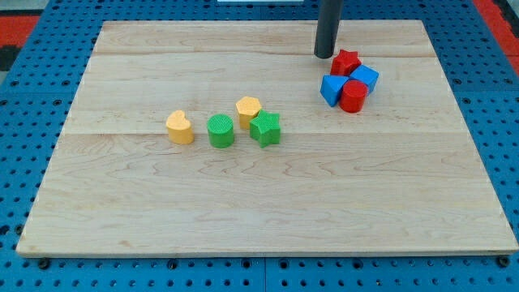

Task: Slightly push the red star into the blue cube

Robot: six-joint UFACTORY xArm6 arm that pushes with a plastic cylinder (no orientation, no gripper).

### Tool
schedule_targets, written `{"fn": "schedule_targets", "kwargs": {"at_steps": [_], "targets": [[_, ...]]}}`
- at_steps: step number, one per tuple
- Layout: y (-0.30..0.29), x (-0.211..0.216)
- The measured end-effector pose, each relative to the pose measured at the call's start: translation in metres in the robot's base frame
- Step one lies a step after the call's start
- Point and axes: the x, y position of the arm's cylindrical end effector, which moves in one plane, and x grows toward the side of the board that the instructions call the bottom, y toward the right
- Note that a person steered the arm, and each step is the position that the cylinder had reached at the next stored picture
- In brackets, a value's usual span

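Note:
The red star [345, 62] lies near the view's top right on the wooden board [259, 195]. It touches the blue cube [365, 78] just to its lower right. My tip [325, 55] is at the star's upper left, close to it or touching it. A blue triangular block [331, 89] and a red cylinder [353, 96] sit right below the star and cube, packed against them.
Near the board's middle are a yellow heart [180, 127], a green cylinder [220, 130], a yellow hexagon [248, 110] and a green star [265, 128]. The board rests on a blue pegboard [32, 97].

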Motion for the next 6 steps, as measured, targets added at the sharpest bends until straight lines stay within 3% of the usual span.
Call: {"fn": "schedule_targets", "kwargs": {"at_steps": [1,3,4,6], "targets": [[0.002,0.017],[0.018,-0.041],[0.033,-0.022],[-0.001,0.021]]}}
